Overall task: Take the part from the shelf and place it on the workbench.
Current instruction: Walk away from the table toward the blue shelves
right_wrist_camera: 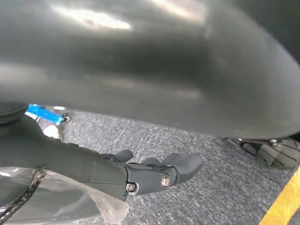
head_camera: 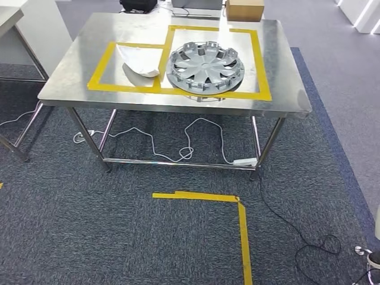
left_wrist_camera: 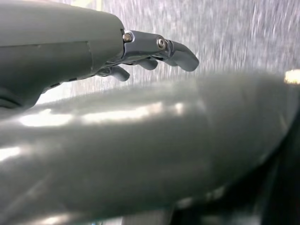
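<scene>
Head view. Yellow floor tape (head_camera: 211, 197) nearest, an L-shaped corner on grey carpet (head_camera: 112, 237). Beyond it, stainless workbench (head_camera: 72, 71) on tubular legs, white cable (head_camera: 179, 148) looped beneath with a power strip (head_camera: 244, 161) by the right-hand leg. On the bench top, yellow tape outlines (head_camera: 262, 65) forming two adjoining rectangles. Grey wheel cover (head_camera: 205, 66), multi-spoked with clips round the rim, lying flat inside the right-hand outline, near the front edge. Curved silver panel (head_camera: 139, 62), bent up at one corner, inside the left-hand outline, just beside the wheel cover. Cardboard box (head_camera: 244, 9) at the far edge.

Left wrist view. Left hand (left_wrist_camera: 152, 54) extended over blurred carpet, fingers nearly straight and slightly apart, grasping nothing, touching nothing. Glossy dark curved surface close beside it, out of focus.

Right wrist view. Right hand (right_wrist_camera: 155, 171) stretched flat above carpet, fingers loosely spread, released, nothing in them. Yellow floor tape at one corner; crumpled clear plastic (right_wrist_camera: 71, 201) along the wrist; blue tag (right_wrist_camera: 44, 114) further back.
</scene>
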Controlling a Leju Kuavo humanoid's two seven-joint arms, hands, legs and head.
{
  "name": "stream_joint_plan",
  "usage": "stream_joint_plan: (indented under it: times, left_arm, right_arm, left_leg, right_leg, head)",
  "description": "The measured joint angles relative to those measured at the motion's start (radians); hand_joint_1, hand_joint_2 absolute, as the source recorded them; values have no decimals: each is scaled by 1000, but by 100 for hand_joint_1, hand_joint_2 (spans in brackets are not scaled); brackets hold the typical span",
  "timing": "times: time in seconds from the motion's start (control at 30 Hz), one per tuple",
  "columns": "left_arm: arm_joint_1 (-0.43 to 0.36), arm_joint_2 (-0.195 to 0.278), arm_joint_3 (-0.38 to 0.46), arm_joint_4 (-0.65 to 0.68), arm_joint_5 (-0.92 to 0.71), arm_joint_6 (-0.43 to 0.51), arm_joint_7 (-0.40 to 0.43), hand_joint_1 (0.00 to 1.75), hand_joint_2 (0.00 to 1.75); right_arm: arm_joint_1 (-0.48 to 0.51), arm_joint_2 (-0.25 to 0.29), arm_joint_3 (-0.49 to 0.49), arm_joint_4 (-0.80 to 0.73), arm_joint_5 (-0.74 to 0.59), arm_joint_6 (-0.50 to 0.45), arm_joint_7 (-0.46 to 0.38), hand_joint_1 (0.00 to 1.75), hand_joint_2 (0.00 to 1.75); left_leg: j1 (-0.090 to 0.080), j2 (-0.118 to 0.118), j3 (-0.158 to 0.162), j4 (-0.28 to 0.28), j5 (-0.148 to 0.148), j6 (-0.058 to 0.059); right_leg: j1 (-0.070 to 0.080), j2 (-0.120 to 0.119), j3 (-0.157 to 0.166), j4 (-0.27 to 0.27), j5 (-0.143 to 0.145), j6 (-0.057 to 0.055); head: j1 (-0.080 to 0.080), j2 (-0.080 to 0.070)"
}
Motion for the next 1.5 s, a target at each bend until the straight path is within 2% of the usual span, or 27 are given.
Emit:
stream_joint_plan:
  times: [0.07,0.1,0.13,0.2,0.23,0.3,0.33,0.4,0.47,0.57,0.63,0.7,0.8,0.83,0.9,0.93,1.0,1.07,1.13,1.17,1.2,1.27,1.3,1.37,1.4,1.43,1.5]
  left_arm:
    - [-2,-2,-13,0,-12,28,-3,0,0]
    - [-3,-5,-16,0,-10,30,-1,0,0]
    - [-4,-9,-18,0,-6,29,2,0,0]
    - [-6,-19,-18,0,2,32,9,0,0]
    - [-9,-24,-18,0,4,34,11,0,0]
    - [-15,-34,-18,0,6,37,13,0,0]
    - [-16,-39,-18,1,8,36,13,0,0]
    - [-13,-45,-17,2,18,35,14,0,0]
    - [-9,-49,-14,4,36,35,14,0,0]
    - [-7,-50,-4,4,50,36,14,0,0]
    - [-6,-49,0,5,47,39,12,0,0]
    - [-4,-47,0,5,46,40,12,0,0]
    - [-2,-44,2,5,49,38,12,0,0]
    - [-1,-43,4,5,53,37,12,0,0]
    - [4,-42,9,6,64,36,14,0,0]
    - [6,-42,13,6,69,35,16,0,0]
    - [5,-43,20,7,72,34,20,0,0]
    - [3,-43,24,7,71,35,22,0,0]
    - [4,-42,28,7,71,36,22,0,0]
    - [5,-42,30,7,72,37,23,0,0]
    - [5,-42,31,7,73,37,24,0,0]
    - [4,-41,33,7,75,36,25,0,0]
    - [3,-40,34,7,76,36,26,0,0]
    - [2,-38,39,7,81,34,29,0,0]
    - [2,-37,42,7,84,33,30,0,0]
    - [3,-35,47,7,87,33,30,0,0]
    - [4,-32,54,8,90,32,31,0,0]
  right_arm:
    - [3,-2,0,0,9,10,12,0,0]
    - [4,-2,0,0,13,17,17,0,0]
    - [4,-3,0,0,16,21,21,0,0]
    - [2,-3,0,0,23,24,31,0,0]
    - [0,-3,0,0,27,24,37,0,0]
    - [-6,-3,0,0,35,23,51,0,0]
    - [-9,-3,0,0,38,22,56,0,0]
    - [-16,-3,0,0,43,18,62,0,0]
    - [-19,-3,0,0,45,17,60,0,0]
    - [-20,-5,0,0,46,19,56,0,0]
    - [-21,-5,0,0,49,23,56,0,0]
    - [-24,-5,0,0,53,28,56,0,0]
    - [-30,-5,0,0,59,29,51,0,0]
    - [-32,-6,0,0,61,30,47,0,0]
    - [-38,-6,0,0,64,32,38,0,0]
    - [-40,-7,0,0,66,33,35,0,0]
    - [-43,-7,0,0,70,35,29,0,0]
    - [-41,-8,0,0,75,38,24,0,0]
    - [-36,-8,0,0,81,41,23,0,0]
    - [-33,-9,0,0,83,43,23,0,0]
    - [-32,-9,0,0,84,44,23,0,0]
    - [-33,-9,0,0,85,45,22,0,0]
    - [-33,-9,0,1,86,46,21,0,0]
    - [-33,-9,1,1,91,50,21,0,0]
    - [-33,-9,1,1,95,51,21,0,0]
    - [-33,-9,2,1,99,52,21,0,0]
    - [-34,-10,2,1,105,54,20,0,0]
  left_leg:
    - [-1,-18,-9,0,6,6]
    - [-2,-28,-13,1,9,6]
    - [-2,-40,-16,1,12,5]
    - [-1,-64,-19,3,16,0]
    - [-3,-75,-20,4,18,-3]
    - [-4,-96,-28,10,22,-11]
    - [-4,-105,-34,12,25,-18]
    - [-1,-121,-44,14,31,-30]
    - [-3,-94,-59,45,8,-41]
    - [-3,-31,-130,220,-89,-53]
    - [-2,-20,-152,294,-111,-55]
    - [-3,-8,-104,220,-63,-47]
    - [-18,57,-13,40,-6,-21]
    - [-22,69,-6,19,-6,-15]
    - [-22,53,-9,10,-5,-7]
    - [-19,41,-8,5,-1,-3]
    - [-11,19,-8,-3,8,7]
    - [-9,-4,-13,-4,13,13]
    - [-7,-32,-16,-3,16,13]
    - [-6,-47,-16,-2,17,11]
    - [-4,-62,-16,0,17,8]
    - [-1,-89,-19,7,16,-1]
    - [-1,-101,-25,14,15,-8]
    - [0,-125,-38,20,19,-23]
    - [2,-138,-44,21,22,-30]
    - [2,-136,-47,22,23,-36]
    - [1,-90,-64,58,-2,-45]
  right_leg:
    - [-1,25,-56,133,-68,3]
    - [-1,28,-76,181,-83,3]
    - [-1,30,-78,190,-78,3]
    - [-4,44,-25,97,-18,-1]
    - [-6,68,12,25,12,-3]
    - [-11,108,65,-76,38,-6]
    - [-11,116,73,-90,35,-8]
    - [-10,95,75,-93,39,-16]
    - [-13,69,75,-96,45,-29]
    - [-9,22,73,-97,45,-37]
    - [-5,-11,73,-97,44,-39]
    - [0,-38,75,-97,43,-40]
    - [8,-70,76,-95,40,-36]
    - [11,-81,74,-94,39,-34]
    - [13,-101,73,-94,37,-27]
    - [12,-90,72,-90,30,-22]
    - [7,-35,48,-38,-8,-12]
    - [0,18,-15,94,-72,-5]
    - [-5,30,-69,199,-98,2]
    - [-7,32,-72,198,-81,4]
    - [-10,35,-56,155,-45,7]
    - [-20,74,5,16,25,13]
    - [-24,100,31,-37,41,13]
    - [-27,129,50,-72,38,8]
    - [-26,119,52,-74,39,0]
    - [-26,105,52,-75,42,-7]
    - [-26,76,53,-79,46,-23]
  head:
    - [1,0]
    - [0,0]
    - [1,0]
    - [1,0]
    - [1,0]
    - [0,0]
    - [0,0]
    - [0,0]
    - [-5,0]
    - [-13,0]
    - [-13,0]
    - [-13,0]
    - [-13,0]
    - [-12,0]
    - [-11,0]
    - [-9,0]
    - [-5,0]
    - [-1,0]
    - [-1,0]
    - [-1,0]
    - [-1,0]
    - [0,0]
    - [-1,0]
    - [-2,0]
    - [-3,0]
    - [-3,0]
    - [-8,0]
